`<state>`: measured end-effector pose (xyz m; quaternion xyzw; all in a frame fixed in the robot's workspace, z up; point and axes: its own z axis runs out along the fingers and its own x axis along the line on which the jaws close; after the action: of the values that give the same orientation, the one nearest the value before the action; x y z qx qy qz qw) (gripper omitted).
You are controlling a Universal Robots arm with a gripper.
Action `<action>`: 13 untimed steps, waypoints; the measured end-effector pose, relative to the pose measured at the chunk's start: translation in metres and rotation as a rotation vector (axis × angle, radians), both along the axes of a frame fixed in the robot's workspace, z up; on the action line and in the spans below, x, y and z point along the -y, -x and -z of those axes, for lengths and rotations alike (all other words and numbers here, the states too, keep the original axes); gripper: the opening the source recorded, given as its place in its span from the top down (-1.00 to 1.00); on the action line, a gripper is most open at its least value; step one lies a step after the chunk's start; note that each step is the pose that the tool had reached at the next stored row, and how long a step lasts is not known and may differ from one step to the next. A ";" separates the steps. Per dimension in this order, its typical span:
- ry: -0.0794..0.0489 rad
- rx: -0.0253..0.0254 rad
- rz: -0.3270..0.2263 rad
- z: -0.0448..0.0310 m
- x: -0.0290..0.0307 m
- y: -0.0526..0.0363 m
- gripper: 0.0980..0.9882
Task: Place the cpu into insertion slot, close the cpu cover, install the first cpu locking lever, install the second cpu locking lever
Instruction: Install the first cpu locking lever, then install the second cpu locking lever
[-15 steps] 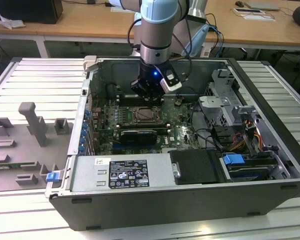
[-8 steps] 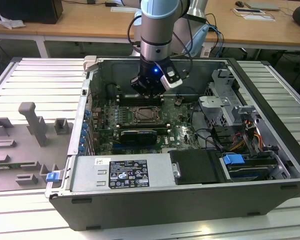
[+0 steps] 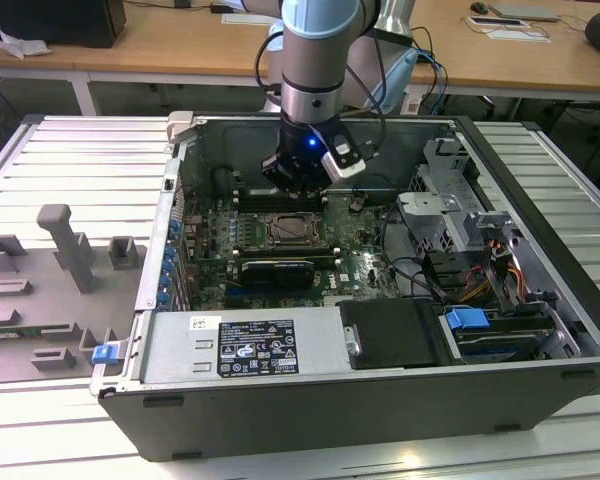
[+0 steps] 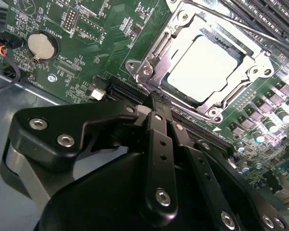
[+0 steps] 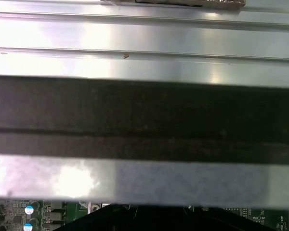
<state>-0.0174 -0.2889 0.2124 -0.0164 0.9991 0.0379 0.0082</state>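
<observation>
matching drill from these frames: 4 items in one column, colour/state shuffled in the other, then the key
1. square silvery-beige cpu
2. thin silvery metal cpu cover
3. round silver coin cell battery
4. black robot hand

A. closed down around the chip
B. seated in the insertion slot
C. hovering just off the socket's corner
D. flat in a black holder on the green board

Pairs: 1-B, 2-A, 3-D, 4-C

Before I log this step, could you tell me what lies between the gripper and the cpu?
In the second wrist view, a black slot and the socket's metal frame lie between the gripper and the cpu.
</observation>
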 end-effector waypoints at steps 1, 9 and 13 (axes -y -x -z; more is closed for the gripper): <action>0.000 0.0001 0.000 0.0000 0.0004 0.0000 0.98; 0.000 0.0000 0.000 0.0000 0.0049 0.0000 0.98; 0.000 0.0000 0.000 0.0000 0.0087 0.0000 0.98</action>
<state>-0.0174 -0.2976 0.2124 -0.0164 0.9991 0.0379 0.0082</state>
